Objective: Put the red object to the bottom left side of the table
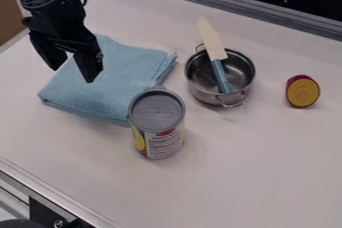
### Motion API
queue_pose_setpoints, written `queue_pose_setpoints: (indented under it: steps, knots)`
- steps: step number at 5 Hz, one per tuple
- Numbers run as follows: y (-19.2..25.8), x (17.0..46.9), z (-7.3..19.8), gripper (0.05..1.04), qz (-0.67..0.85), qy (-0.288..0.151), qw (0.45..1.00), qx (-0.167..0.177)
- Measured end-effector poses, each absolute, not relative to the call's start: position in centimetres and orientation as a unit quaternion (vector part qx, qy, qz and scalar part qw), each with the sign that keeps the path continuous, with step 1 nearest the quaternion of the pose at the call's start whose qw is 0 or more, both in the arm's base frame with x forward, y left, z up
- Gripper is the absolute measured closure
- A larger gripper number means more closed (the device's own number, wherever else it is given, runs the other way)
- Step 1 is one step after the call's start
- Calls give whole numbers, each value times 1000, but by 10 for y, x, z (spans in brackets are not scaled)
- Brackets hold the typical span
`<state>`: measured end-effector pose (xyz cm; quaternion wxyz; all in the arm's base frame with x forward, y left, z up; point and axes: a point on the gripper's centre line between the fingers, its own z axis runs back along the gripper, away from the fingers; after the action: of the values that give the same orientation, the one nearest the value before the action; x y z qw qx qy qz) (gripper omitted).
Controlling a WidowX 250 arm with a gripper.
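Observation:
The black gripper (72, 73) hangs at the upper left over the folded blue cloth, its two fingers spread apart with nothing between them. At the right side of the table lies a small red object (302, 91) with a yellow-orange round face turned toward the camera. It is well to the right of the gripper, with the pot between them.
A metal pot (198, 79) holds a knife (212, 41) with a blue handle, its pale blade sticking up over the rim. In front of the blue cloth (121, 66) stands a can (158, 123) with a grey lid. A metal rail (230, 6) runs along the back.

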<state>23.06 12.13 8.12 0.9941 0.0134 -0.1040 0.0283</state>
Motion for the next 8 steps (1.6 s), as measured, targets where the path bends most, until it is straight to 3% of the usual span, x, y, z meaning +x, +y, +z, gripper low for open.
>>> queue_pose_setpoints:
  steps: [2,4,5,6,8]
  knots:
    - [108,238,78,87,41,-105,994,-2]
    - [72,276,108,86,113,-115,987,-25]
    - [33,294,115,86,179,-129,975,-38]
    - [-10,309,109,87,205,-121,970,-58]
    - [-69,339,92,86,241,-108,963,-59]
